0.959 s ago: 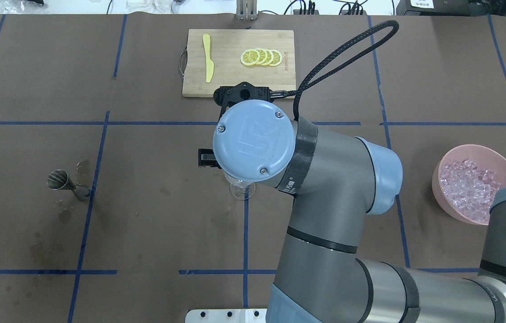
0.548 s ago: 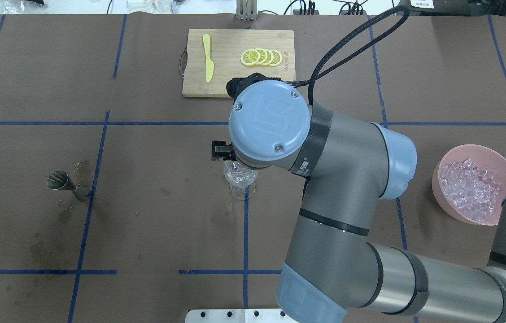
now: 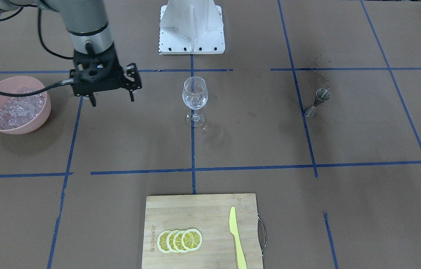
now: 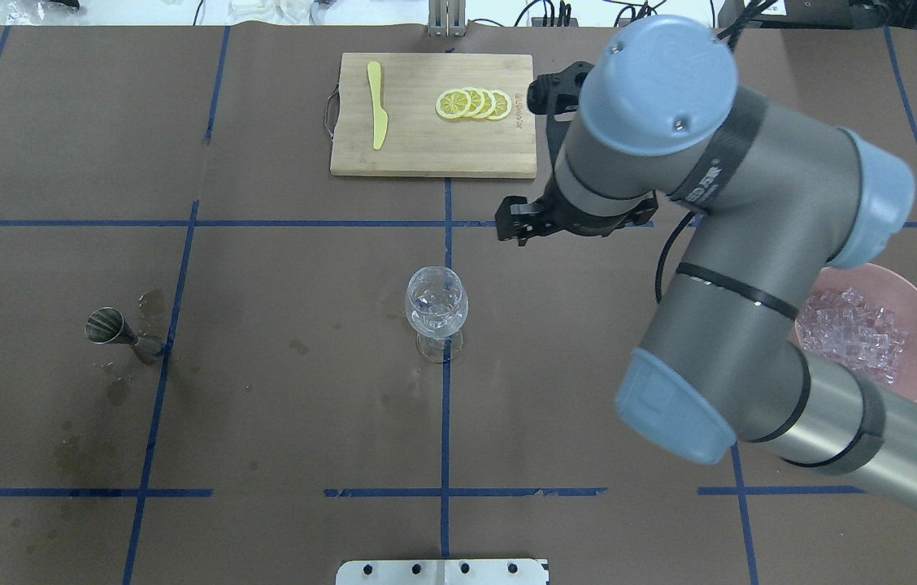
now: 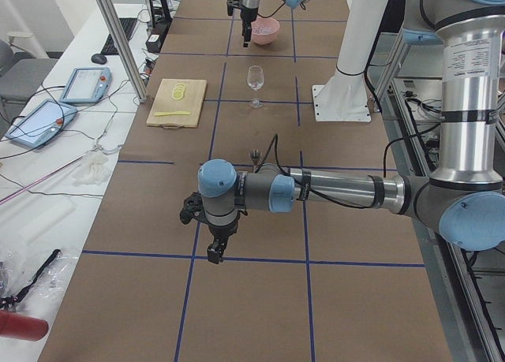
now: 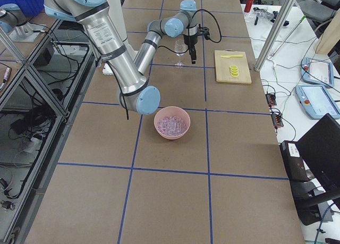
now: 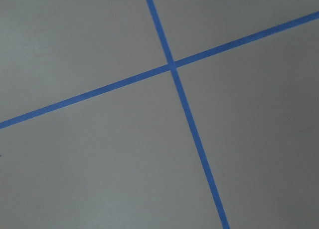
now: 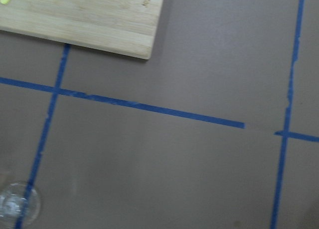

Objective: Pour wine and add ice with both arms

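The clear stemmed wine glass (image 3: 195, 95) stands upright at the table's middle, with a few glinting chunks inside; it also shows in the overhead view (image 4: 436, 309). The ice (image 3: 15, 107) is heaped in a pink bowl (image 3: 44, 110), also in the overhead view (image 4: 853, 337). My right gripper (image 3: 112, 101) hangs open and empty above the table, between the glass and the bowl. One of its fingers (image 4: 507, 230) shows under the wrist in the overhead view. My left gripper (image 5: 215, 251) hovers high over bare table far from the glass; I cannot tell whether it is open.
A steel jigger (image 4: 113, 329) stands on a wet-stained patch on my left side. A bamboo cutting board (image 4: 426, 150) at the far edge holds lemon slices (image 4: 475, 104) and a yellow knife (image 4: 377, 106). The white base block (image 3: 192, 33) is at my near edge.
My right gripper has moved from directly over the wine glass to the right and away, toward the bowl side. The glass is now uncovered. Nothing else moved.
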### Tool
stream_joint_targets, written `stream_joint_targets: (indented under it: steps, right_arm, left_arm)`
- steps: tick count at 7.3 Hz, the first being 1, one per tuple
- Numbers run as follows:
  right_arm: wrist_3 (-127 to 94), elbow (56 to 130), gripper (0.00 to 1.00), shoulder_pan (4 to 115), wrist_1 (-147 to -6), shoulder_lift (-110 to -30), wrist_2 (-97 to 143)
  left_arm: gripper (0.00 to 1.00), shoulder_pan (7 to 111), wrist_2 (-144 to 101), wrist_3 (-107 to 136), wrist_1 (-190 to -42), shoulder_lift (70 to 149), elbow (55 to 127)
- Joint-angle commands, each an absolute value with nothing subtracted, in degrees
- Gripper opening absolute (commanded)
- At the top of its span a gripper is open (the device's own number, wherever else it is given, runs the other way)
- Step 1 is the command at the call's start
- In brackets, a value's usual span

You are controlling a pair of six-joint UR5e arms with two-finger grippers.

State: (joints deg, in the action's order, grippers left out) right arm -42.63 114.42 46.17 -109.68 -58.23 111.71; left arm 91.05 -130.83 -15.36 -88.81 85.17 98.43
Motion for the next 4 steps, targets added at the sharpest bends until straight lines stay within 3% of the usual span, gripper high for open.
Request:
stream_joint_targets:
  steps: [1,4]
  right_arm:
    - [-20.8,114.4,1.00,59.8,-108.9,-70.7,119.8]
    - [-0.1,106.5,1.00,75.3,-98.6,-84.2,126.9]
  left_arm:
    - [1.00,95.2,-134.2,-15.4,-89.2,81.3,99.0]
    - [1.00,95.2,-134.1,-15.5,-89.4,79.7,102.3]
